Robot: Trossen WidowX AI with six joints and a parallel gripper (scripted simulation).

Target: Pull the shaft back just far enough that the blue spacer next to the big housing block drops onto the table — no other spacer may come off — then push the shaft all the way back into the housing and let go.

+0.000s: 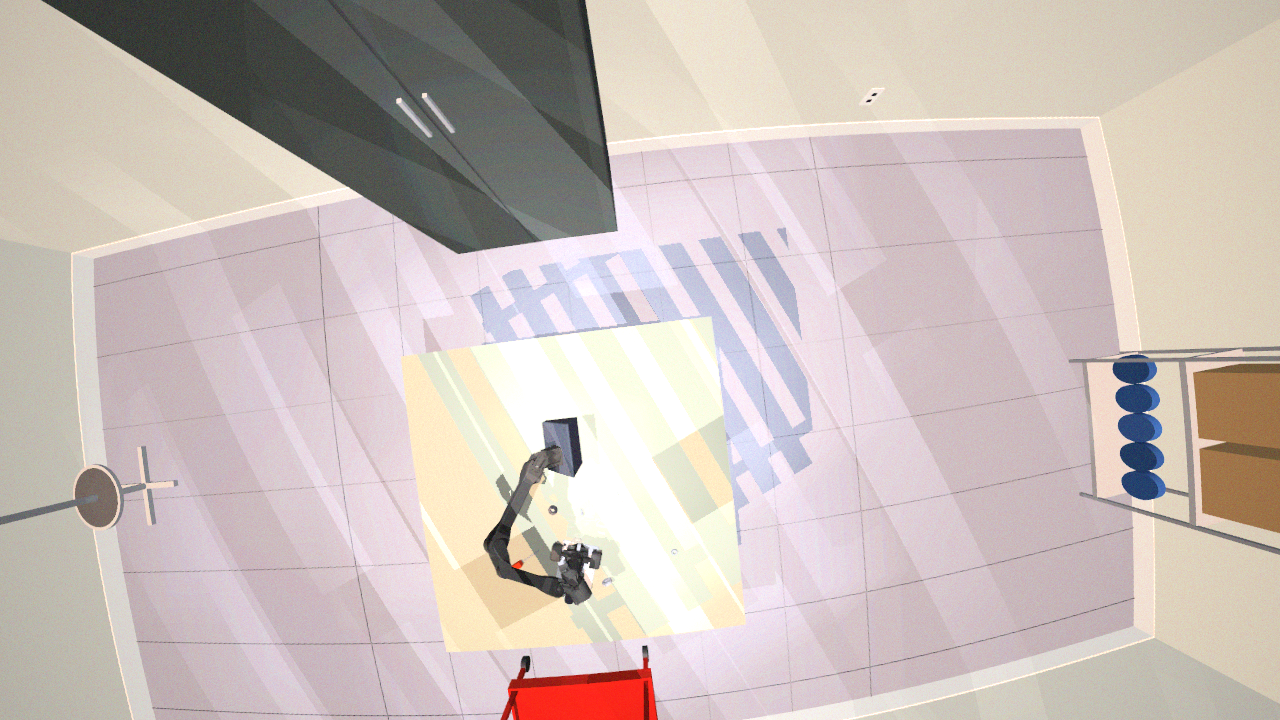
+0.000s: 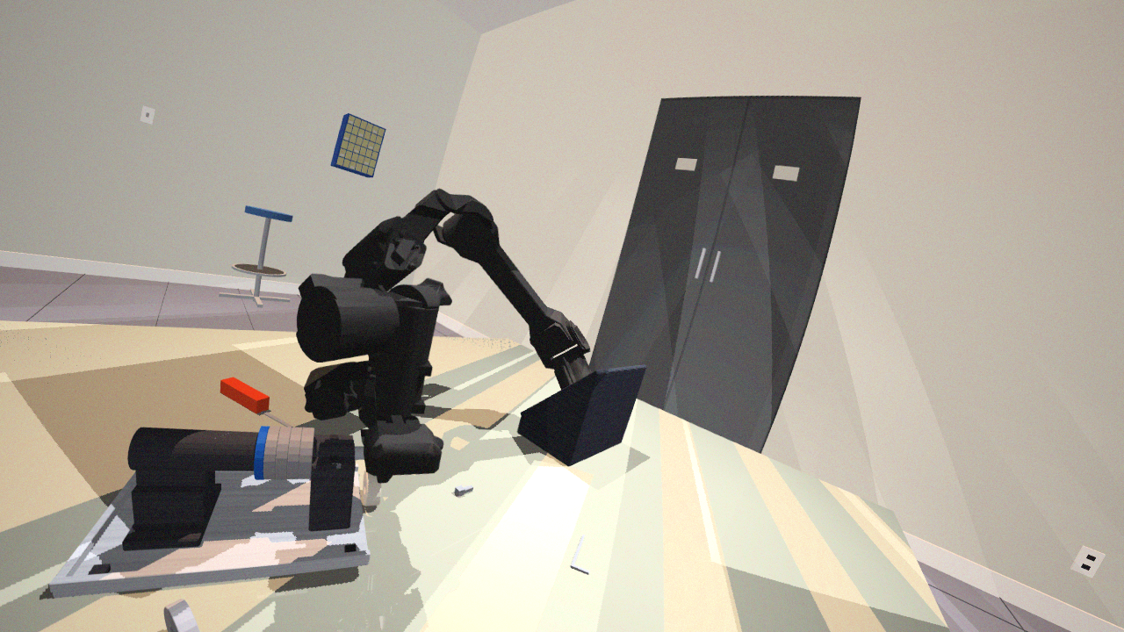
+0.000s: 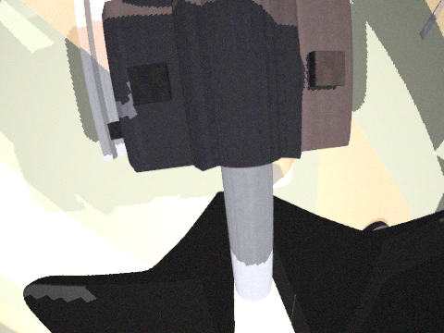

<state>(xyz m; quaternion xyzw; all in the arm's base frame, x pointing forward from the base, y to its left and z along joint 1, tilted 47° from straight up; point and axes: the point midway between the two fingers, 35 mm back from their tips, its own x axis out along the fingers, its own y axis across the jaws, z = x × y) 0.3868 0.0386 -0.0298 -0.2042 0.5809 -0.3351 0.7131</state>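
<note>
The blue spacer point(image 2: 262, 452) sits upright next to the big dark housing block point(image 2: 169, 514), in line with several pale spacers point(image 2: 291, 452). The smaller dark support block point(image 2: 331, 487) point(image 3: 240, 92) stands on the other side of the pale spacers, on the grey base plate point(image 2: 212, 574). The shaft point(image 3: 250, 222) sticks out of the support block as a grey rod with a light end. My gripper point(image 3: 237, 198) is shut on the shaft, close outside the support block, with the rod's end showing between the dark fingers. The shaft inside the spacers is hidden.
A red-handled screwdriver point(image 2: 244, 394) point(image 1: 517, 565) lies behind the assembly. A dark wedge-shaped box point(image 2: 585, 416) point(image 1: 562, 445) stands under the arm's far end. A hex key point(image 2: 572, 563), a small grey part point(image 2: 464, 490) and a grey ring point(image 2: 180, 615) lie on the table.
</note>
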